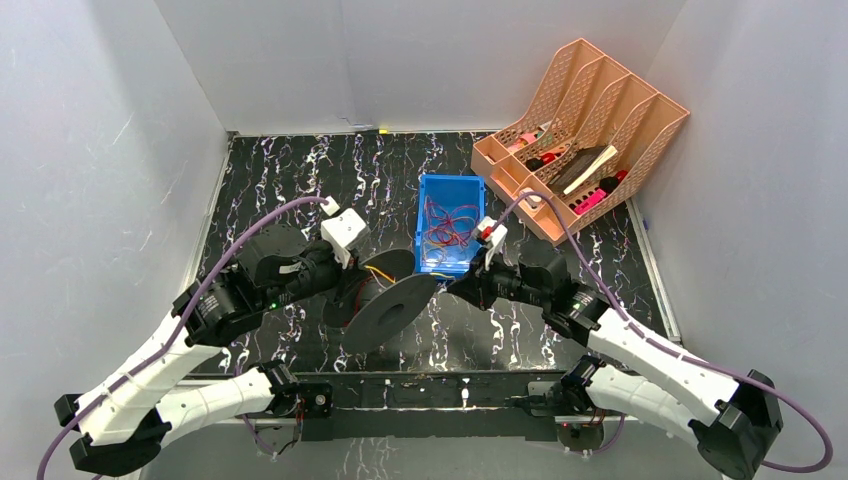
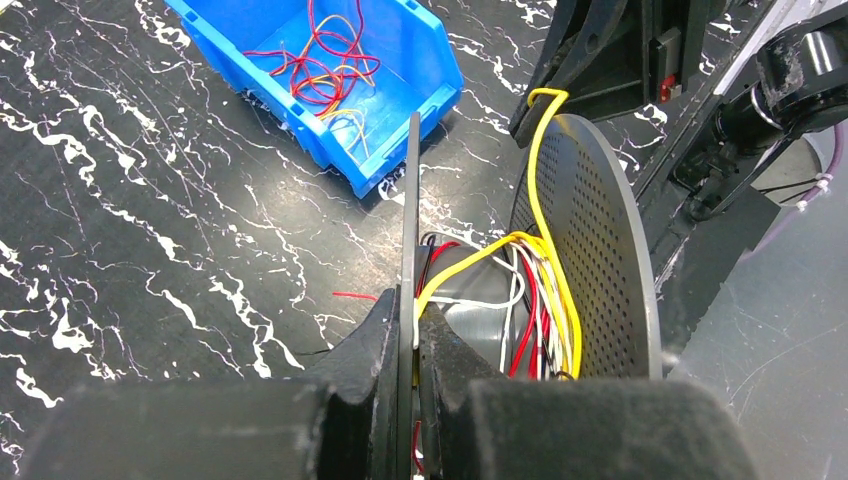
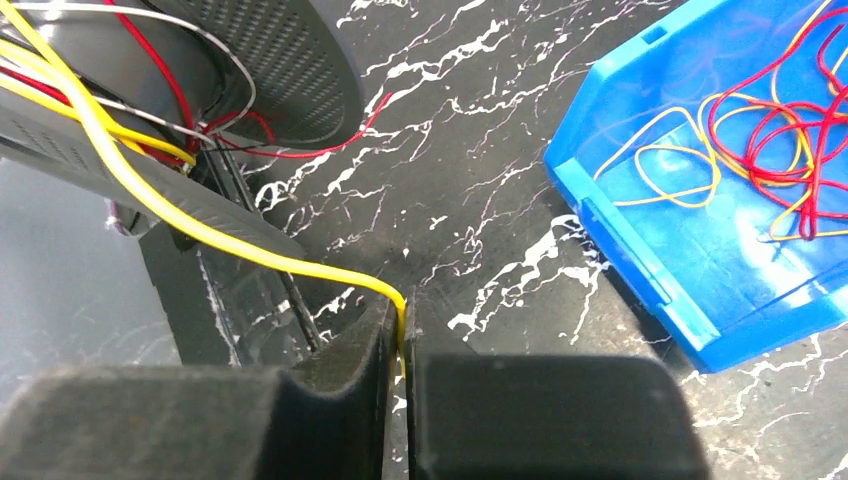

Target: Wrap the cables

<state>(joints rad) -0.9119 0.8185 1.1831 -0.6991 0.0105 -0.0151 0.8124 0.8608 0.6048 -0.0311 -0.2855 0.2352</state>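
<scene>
A grey spool (image 1: 390, 300) with perforated flanges hangs tilted above the table centre; red, yellow and white cables (image 2: 530, 310) are wound on its core. My left gripper (image 1: 352, 280) is shut on the thin left flange (image 2: 411, 220), one finger on each side (image 2: 372, 340). A yellow cable (image 2: 533, 170) runs from the core over the right flange to my right gripper (image 1: 455, 285). In the right wrist view that gripper (image 3: 403, 325) is shut on the yellow cable (image 3: 200, 225), which curves slackly up-left to the spool (image 3: 290, 60).
A blue bin (image 1: 452, 179) behind the spool holds loose red and yellow cables (image 1: 450, 225); it also shows in the right wrist view (image 3: 640, 270). An orange file organizer (image 1: 585, 120) stands at the back right. A red cable end (image 2: 355, 296) sticks out from the spool in the air.
</scene>
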